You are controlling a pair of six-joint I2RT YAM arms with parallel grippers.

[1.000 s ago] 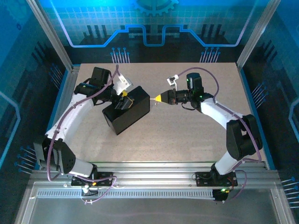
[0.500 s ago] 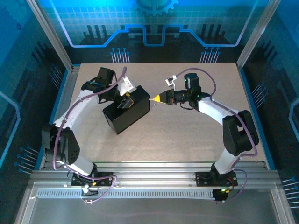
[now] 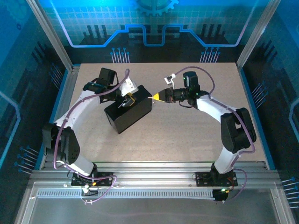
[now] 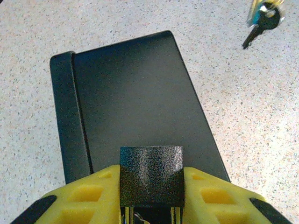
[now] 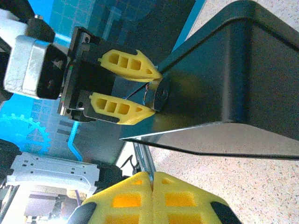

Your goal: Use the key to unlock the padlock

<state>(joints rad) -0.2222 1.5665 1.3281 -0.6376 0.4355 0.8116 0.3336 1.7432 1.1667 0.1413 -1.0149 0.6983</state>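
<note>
Key (image 4: 260,21), clamped padlock (image 4: 150,179): left wrist view.

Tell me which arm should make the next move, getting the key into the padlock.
Right. The right pincer, shut, carries the key and points at the padlock, which the left pincer grips against the black box.

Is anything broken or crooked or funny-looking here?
Nothing is broken or spilled. The black box lies slanted on the table, not square to its edges. The left gripper clamps its jaws on the padlock at the box's end, and the right gripper, shut, holds the key nearby.
</note>
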